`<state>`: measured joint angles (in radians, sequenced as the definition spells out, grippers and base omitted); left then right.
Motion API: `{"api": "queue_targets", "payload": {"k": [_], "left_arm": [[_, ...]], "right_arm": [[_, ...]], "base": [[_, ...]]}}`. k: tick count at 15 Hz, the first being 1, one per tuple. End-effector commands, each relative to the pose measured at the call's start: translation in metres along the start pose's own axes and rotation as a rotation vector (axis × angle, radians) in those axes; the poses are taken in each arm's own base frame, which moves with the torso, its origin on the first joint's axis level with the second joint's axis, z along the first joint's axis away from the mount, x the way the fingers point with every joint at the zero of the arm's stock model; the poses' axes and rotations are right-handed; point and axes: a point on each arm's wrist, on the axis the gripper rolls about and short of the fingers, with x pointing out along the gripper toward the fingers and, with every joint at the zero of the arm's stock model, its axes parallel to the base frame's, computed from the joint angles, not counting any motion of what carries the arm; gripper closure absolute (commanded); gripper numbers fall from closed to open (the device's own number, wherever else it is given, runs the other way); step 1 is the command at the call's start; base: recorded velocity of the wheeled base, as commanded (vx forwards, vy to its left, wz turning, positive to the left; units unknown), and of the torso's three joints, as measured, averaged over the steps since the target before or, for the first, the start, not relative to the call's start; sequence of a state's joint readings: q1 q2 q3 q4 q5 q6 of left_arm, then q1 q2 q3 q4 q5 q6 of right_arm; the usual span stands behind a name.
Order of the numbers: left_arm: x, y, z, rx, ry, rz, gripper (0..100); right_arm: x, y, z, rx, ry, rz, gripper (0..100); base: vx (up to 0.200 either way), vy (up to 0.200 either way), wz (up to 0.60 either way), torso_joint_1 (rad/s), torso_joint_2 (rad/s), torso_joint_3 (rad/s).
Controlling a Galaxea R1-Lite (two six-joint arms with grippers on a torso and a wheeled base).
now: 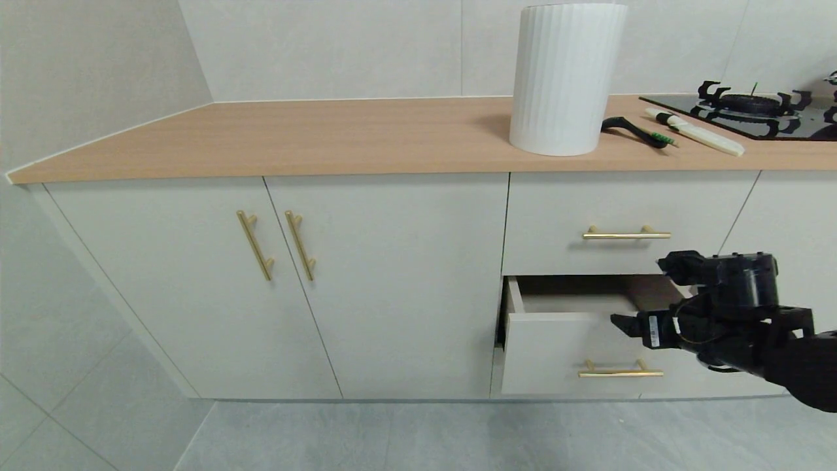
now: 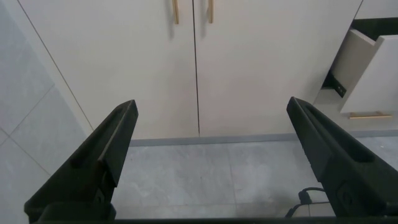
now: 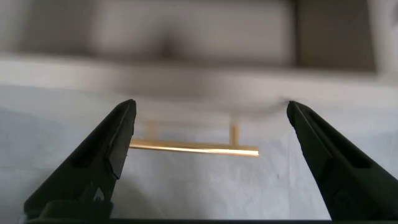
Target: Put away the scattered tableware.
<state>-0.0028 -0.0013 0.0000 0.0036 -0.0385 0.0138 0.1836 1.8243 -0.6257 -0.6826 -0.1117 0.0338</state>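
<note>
Two utensils lie on the wooden countertop (image 1: pixel 294 137) at the right: a black-handled one with a green tip (image 1: pixel 637 133) and a long white one (image 1: pixel 696 133). Below them the lower drawer (image 1: pixel 562 347) is pulled partly out, and its inside looks bare from here. My right gripper (image 1: pixel 644 294) hangs open just in front of that drawer, above its gold handle (image 1: pixel 621 373). In the right wrist view the right gripper (image 3: pixel 210 109) faces the drawer's handle (image 3: pixel 193 148) with nothing between its fingers. My left gripper (image 2: pixel 210 106) is open and low, pointing at the cabinet doors.
A tall white ribbed container (image 1: pixel 563 78) stands on the counter left of the utensils. A black gas hob (image 1: pixel 752 111) sits at the far right. The upper drawer (image 1: pixel 628 222) is closed. Double cabinet doors (image 1: pixel 281 281) with gold handles stand closed on the left.
</note>
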Motion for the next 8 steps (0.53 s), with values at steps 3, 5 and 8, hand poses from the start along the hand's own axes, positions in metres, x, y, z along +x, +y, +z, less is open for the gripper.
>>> {"api": "queue_targets", "payload": {"k": [3, 5, 8], "left_arm": [[0.000, 0.000, 0.000, 0.000, 0.001, 0.000, 0], [0.000, 0.000, 0.000, 0.000, 0.001, 0.000, 0], [0.000, 0.000, 0.000, 0.000, 0.001, 0.000, 0]], "right_arm": [[-0.021, 0.010, 0.016, -0.003, -0.087, 0.037, 0], [0.009, 0.013, 0.001, 0.007, -0.078, 0.028, 0], [0.048, 0.013, -0.018, 0.055, -0.111, -0.042, 0]], "base": [[0.000, 0.000, 0.00, 0.000, 0.00, 0.000], [0.000, 0.000, 0.00, 0.000, 0.00, 0.000], [0.000, 0.000, 0.00, 0.000, 0.00, 0.000]]}}
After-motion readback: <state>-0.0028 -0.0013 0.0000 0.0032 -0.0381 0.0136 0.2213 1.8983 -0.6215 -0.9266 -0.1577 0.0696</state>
